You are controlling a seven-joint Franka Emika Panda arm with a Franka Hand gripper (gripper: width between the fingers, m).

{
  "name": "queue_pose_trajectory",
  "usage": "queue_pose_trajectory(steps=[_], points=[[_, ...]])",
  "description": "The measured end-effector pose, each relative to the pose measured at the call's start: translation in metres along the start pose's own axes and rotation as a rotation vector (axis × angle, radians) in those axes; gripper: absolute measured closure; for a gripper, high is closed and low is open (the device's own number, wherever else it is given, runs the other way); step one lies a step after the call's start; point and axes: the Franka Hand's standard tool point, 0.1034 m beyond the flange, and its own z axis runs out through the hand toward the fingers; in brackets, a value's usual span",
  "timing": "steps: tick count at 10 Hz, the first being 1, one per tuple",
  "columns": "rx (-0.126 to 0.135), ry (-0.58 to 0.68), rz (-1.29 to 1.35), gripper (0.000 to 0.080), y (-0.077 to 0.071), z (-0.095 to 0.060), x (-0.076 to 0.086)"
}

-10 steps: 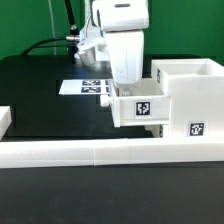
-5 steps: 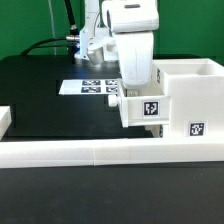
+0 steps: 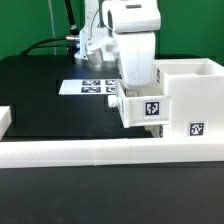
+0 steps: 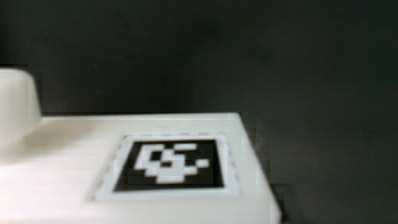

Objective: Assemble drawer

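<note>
One tray (image 3: pixel 144 107) tilted against case (image 3: pixel 190 100), above rail (image 3: pixel 110 153) on bench (image 3: pixel 40 100); claw (image 3: pixel 133 84) grip hidden, cannot tell.

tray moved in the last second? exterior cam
Yes. The tray has shifted toward the exterior view's right, closer into the case, and now sits tilted. Judged against the marker board, which has not moved.

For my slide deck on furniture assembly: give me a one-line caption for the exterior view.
Panda arm's gripper at a tagged white tray partway into the drawer case, behind the white rail.
</note>
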Motion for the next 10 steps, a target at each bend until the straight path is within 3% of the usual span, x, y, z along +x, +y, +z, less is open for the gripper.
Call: queue_pose_trajectory(steps=[1,2,3,4,5,6,8,10], points=[[0.0,0.0,0.0,0.0538,0.0,0.0,0.0],[-0.003,0.0,0.009,0.0538,0.001,-0.002,0.001],[-0.005,0.0,0.008,0.0355,0.002,-0.003,0.002],[-0.007,0.0,0.009,0.0229,0.003,-0.004,0.002],[-0.011,-0.002,0.014,0.0229,0.004,-0.006,0.001],[-0.022,-0.005,0.019,0.0166,0.007,-0.013,0.0],[-0.034,-0.018,0.018,0.0155,0.013,-0.031,-0.003],[-0.04,-0.032,0.008,0.015,0.02,-0.047,-0.025]])
